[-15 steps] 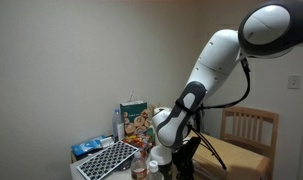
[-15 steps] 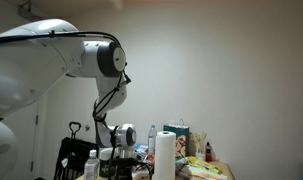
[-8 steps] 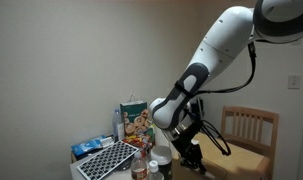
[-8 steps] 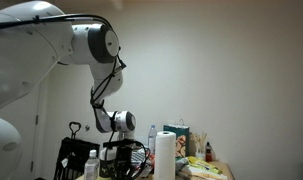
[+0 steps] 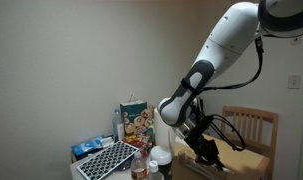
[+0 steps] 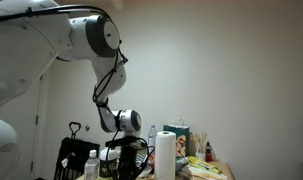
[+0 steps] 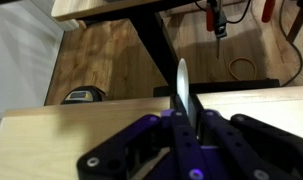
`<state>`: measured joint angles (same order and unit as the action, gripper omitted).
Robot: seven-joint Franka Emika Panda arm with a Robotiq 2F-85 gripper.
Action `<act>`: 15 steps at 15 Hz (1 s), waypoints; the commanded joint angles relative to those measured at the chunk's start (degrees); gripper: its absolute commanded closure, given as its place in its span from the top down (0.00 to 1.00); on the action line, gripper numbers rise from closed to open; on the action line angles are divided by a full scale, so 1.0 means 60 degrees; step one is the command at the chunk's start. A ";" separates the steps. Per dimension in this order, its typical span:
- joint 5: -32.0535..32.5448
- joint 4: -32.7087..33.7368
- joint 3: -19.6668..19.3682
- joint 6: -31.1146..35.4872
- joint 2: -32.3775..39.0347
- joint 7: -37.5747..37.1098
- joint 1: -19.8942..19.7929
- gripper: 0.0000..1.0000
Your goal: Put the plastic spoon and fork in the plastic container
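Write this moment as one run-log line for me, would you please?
gripper: shut on white plastic utensil | utensil type: spoon or fork unclear | under gripper: light wooden surface

I am counting 1 wooden chair (image 5: 249, 128), 1 checkered board, 1 colourful bag (image 5: 137, 121), 1 paper-towel roll (image 6: 165, 156) and 1 white plastic utensil (image 7: 181, 84).

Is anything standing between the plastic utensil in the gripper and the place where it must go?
Cannot tell: no view shows the container. The gripper is shut on the utensil above a light wooden surface. Nothing visible blocks it nearby.
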<state>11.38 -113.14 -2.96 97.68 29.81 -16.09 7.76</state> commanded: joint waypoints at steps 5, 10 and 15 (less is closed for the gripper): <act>0.0089 0.0110 0.0126 0.0138 0.0143 0.0036 -0.0169 0.06; 0.0328 0.0718 -0.0072 0.0350 0.0875 0.0171 -0.0363 0.06; 0.0608 0.1660 -0.0271 0.0466 0.1751 0.0173 -0.0416 0.06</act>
<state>13.83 -106.45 -4.41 100.06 37.51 -16.02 5.94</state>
